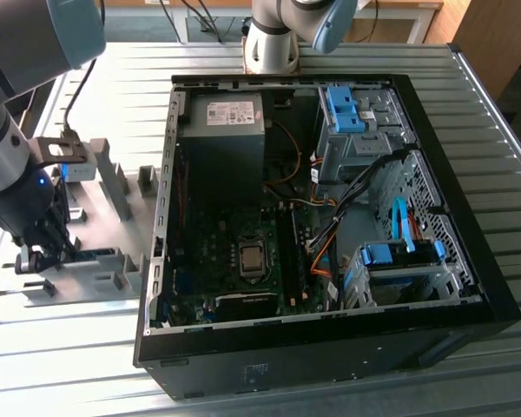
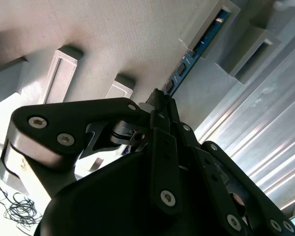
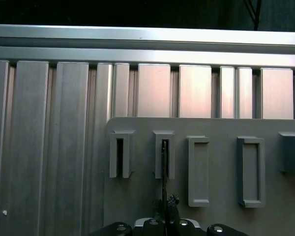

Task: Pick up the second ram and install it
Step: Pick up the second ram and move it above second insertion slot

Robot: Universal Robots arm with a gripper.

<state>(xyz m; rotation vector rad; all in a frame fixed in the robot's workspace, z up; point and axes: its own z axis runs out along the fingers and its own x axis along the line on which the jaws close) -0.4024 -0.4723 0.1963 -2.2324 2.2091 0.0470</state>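
Gripper (image 2: 162, 98) seems closed on the second ram (image 2: 199, 46), standing in the holder (image 3: 137, 196) on my counter (image 1: 69, 365); I judge it light, stiff, fragile, best held by its edges.

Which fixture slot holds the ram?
The narrow slot in line with the gripper: the second ram stands in it; neighbouring slots look empty.

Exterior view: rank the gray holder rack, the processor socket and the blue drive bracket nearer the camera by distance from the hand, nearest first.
1. gray holder rack: outside the case, right under the hand.
2. processor socket: mid-board, inside the case.
3. blue drive bracket: far side of the case, toward the exterior view's right.
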